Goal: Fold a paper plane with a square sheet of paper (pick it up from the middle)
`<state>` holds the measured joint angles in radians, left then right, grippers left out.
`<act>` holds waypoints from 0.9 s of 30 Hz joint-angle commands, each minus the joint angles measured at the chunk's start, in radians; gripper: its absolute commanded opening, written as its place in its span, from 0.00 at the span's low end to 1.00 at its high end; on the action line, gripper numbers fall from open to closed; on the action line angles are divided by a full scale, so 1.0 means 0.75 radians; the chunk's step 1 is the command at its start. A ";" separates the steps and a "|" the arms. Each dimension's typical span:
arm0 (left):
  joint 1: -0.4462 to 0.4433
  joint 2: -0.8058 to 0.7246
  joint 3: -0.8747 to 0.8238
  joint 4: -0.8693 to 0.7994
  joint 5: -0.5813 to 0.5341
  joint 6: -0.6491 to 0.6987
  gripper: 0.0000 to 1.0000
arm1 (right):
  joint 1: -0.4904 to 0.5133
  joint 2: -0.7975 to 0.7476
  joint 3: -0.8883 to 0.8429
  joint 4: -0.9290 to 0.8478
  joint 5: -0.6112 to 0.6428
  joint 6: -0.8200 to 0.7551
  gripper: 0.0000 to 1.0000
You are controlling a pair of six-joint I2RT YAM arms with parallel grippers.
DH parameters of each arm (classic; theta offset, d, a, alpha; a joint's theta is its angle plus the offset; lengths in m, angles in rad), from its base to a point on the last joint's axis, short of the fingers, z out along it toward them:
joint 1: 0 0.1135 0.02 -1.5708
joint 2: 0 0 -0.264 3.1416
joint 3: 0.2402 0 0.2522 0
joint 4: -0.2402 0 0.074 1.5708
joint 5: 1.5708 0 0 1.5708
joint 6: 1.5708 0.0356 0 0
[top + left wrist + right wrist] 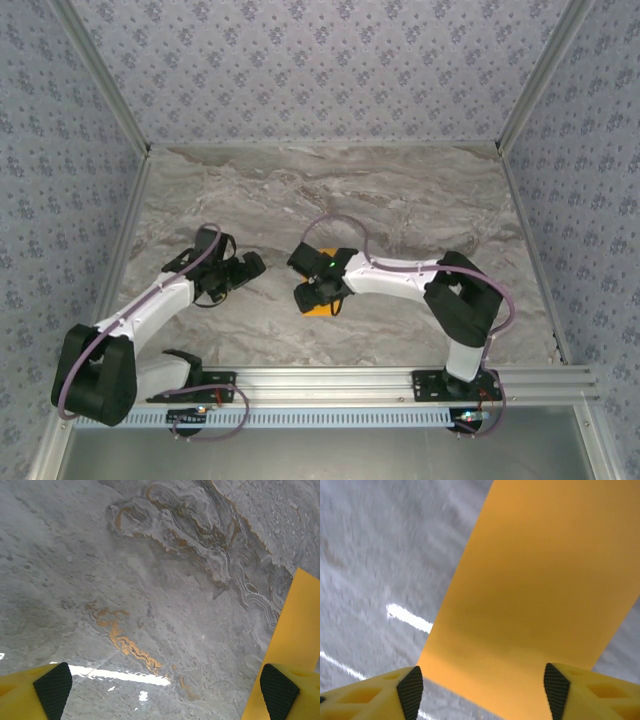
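The orange sheet of paper [535, 580] lies flat on the marble table, a broad strip with straight edges running away from my right gripper [482, 692]. That gripper hovers just above its near end with the jaws open, one black pad [411, 690] off the paper's left edge. From above, the right gripper [312, 296] covers most of the paper [322, 309], so its outline is hidden. My left gripper [165, 687] is open over bare marble, and the paper's edge [300, 630] shows beside its right finger. In the top view the left gripper [250, 268] is to the left of the paper.
The marble tabletop [400, 200] is bounded by patterned walls at the back and sides, with an aluminium rail [330, 380] along the near edge carrying both arm bases. Open marble lies behind and to the right of the arms.
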<state>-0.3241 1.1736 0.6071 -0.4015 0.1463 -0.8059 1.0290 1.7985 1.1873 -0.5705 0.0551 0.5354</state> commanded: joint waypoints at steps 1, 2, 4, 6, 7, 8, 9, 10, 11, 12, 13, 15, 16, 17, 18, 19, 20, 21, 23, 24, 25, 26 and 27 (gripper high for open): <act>0.021 -0.027 -0.010 -0.051 0.023 -0.023 0.99 | 0.035 0.056 0.082 -0.137 0.065 -0.001 0.74; 0.023 -0.025 -0.010 -0.051 0.021 -0.022 0.99 | 0.043 0.075 0.096 -0.148 0.071 0.003 0.76; 0.025 -0.023 -0.010 -0.053 0.020 -0.019 0.99 | 0.053 0.103 0.110 -0.149 0.064 0.003 0.78; 0.028 -0.020 -0.010 -0.051 0.021 -0.017 0.99 | 0.059 0.132 0.124 -0.147 0.058 0.005 0.80; 0.028 -0.018 -0.008 -0.051 0.022 -0.016 0.99 | 0.058 0.143 0.130 -0.151 0.061 0.008 0.80; 0.027 -0.015 -0.008 -0.050 0.022 -0.017 0.99 | 0.056 0.157 0.137 -0.152 0.063 0.007 0.81; 0.027 -0.012 -0.008 -0.049 0.023 -0.018 0.99 | 0.056 0.167 0.147 -0.152 0.061 0.008 0.81; 0.027 -0.008 -0.008 -0.048 0.025 -0.017 0.99 | 0.057 0.174 0.152 -0.149 0.057 0.010 0.81; 0.027 -0.003 -0.008 -0.045 0.024 -0.015 0.99 | 0.056 0.182 0.159 -0.143 0.050 0.010 0.82; 0.027 0.003 -0.008 -0.043 0.028 -0.014 0.99 | 0.054 0.189 0.164 -0.140 0.041 0.012 0.82; 0.028 0.008 -0.008 -0.042 0.028 -0.014 0.99 | 0.051 0.195 0.164 -0.134 0.036 0.015 0.82; 0.027 0.017 -0.009 -0.034 0.036 -0.015 0.99 | 0.048 0.209 0.164 -0.131 0.025 0.027 0.82; 0.027 0.024 -0.008 -0.034 0.038 -0.014 0.99 | 0.045 0.215 0.161 -0.132 0.023 0.034 0.82; 0.027 0.028 -0.008 -0.033 0.043 -0.014 0.99 | 0.044 0.223 0.157 -0.133 0.019 0.039 0.83; 0.028 0.029 -0.009 -0.029 0.044 -0.015 0.99 | 0.040 0.230 0.148 -0.135 0.016 0.044 0.83; 0.027 0.031 -0.011 -0.029 0.045 -0.014 0.99 | 0.040 0.236 0.143 -0.141 0.015 0.049 0.83; 0.028 0.033 -0.014 -0.025 0.046 -0.014 0.99 | 0.037 0.246 0.136 -0.150 0.018 0.054 0.82; 0.027 0.036 -0.015 -0.023 0.049 -0.014 0.99 | 0.036 0.254 0.131 -0.157 0.023 0.060 0.82; 0.028 0.040 -0.016 -0.021 0.053 -0.014 0.99 | 0.034 0.271 0.117 -0.172 0.026 0.065 0.82; 0.027 0.040 -0.016 -0.021 0.056 -0.015 0.99 | 0.031 0.276 0.105 -0.172 0.027 0.072 0.82; 0.027 0.043 -0.016 -0.020 0.057 -0.014 0.99 | 0.028 0.275 0.095 -0.170 0.021 0.076 0.81; 0.027 0.045 -0.016 -0.019 0.062 -0.012 0.99 | 0.022 0.272 0.081 -0.161 0.009 0.079 0.79; 0.028 0.047 -0.016 -0.016 0.066 -0.011 0.99 | 0.016 0.263 0.065 -0.148 -0.002 0.079 0.78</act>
<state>-0.3092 1.2003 0.6025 -0.4011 0.1719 -0.8055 1.0573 1.9438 1.2884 -0.6510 0.0830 0.5617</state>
